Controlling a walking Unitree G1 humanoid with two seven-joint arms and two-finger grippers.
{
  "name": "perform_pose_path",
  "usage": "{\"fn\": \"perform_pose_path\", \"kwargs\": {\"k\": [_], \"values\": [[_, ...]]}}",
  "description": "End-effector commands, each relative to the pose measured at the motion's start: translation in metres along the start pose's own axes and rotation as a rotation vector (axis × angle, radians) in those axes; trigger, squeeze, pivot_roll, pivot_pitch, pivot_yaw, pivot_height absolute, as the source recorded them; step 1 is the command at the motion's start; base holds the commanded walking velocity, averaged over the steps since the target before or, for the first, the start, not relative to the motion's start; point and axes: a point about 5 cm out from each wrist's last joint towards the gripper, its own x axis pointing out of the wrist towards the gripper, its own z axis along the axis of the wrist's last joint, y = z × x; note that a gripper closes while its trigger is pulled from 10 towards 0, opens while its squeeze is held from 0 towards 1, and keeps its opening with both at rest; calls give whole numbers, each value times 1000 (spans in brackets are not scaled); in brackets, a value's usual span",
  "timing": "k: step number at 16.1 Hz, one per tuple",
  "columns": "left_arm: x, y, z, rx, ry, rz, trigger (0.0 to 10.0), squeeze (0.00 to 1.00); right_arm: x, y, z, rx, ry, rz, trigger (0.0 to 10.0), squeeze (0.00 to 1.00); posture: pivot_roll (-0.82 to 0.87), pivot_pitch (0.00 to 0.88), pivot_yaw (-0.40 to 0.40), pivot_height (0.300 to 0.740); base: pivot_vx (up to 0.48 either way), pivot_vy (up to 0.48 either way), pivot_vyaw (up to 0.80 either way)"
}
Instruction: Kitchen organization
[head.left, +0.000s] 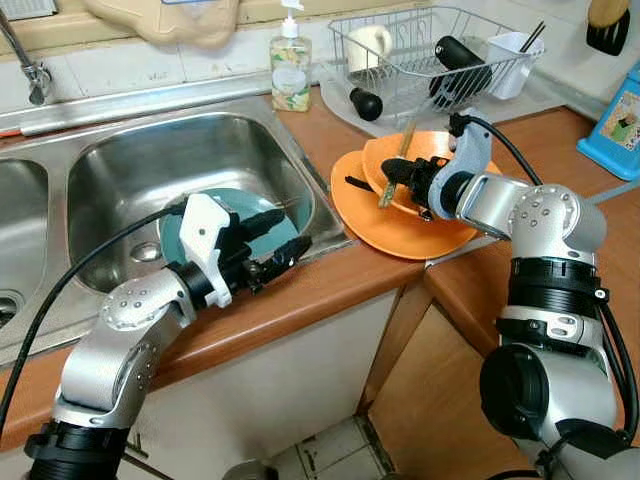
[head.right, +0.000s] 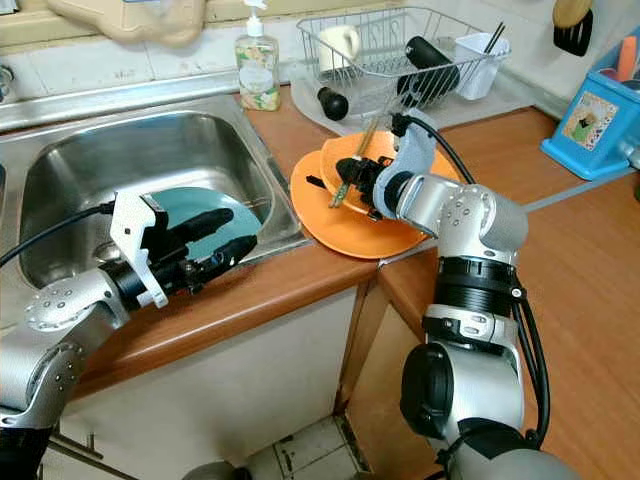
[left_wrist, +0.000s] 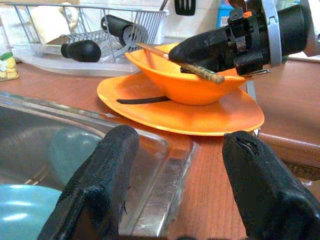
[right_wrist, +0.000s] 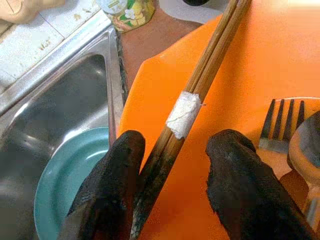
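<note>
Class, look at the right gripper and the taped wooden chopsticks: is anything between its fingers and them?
Nothing visible does. The right gripper is open around the taped wooden chopsticks, one black finger on each side, above the orange bowl. A fork lies off to one side, clear of the fingers.

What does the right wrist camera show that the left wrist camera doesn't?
Right wrist view's own: a white tape band on the chopsticks, and a fork. Left wrist view's own: the dish rack and the right arm's jaws seen from outside, straddling the chopsticks. Shared: the chopsticks, the orange plate and the teal plate in the sink.
</note>
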Motion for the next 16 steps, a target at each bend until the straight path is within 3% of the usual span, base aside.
{"fn": "perform_pose_path", "kwargs": {"k": [1, 16], "values": [[0, -3, 2, 12, 1, -13, 10000, 0, 1, 0, -1, 26, 0, 13, 0, 0, -82, 0, 25, 740, 0, 0, 0], [0, -1, 2, 3, 1, -7, 10000, 0, -1, 2, 5, 252, -69, 135, 0, 0, -84, 0, 35, 740, 0, 0, 0]]}}
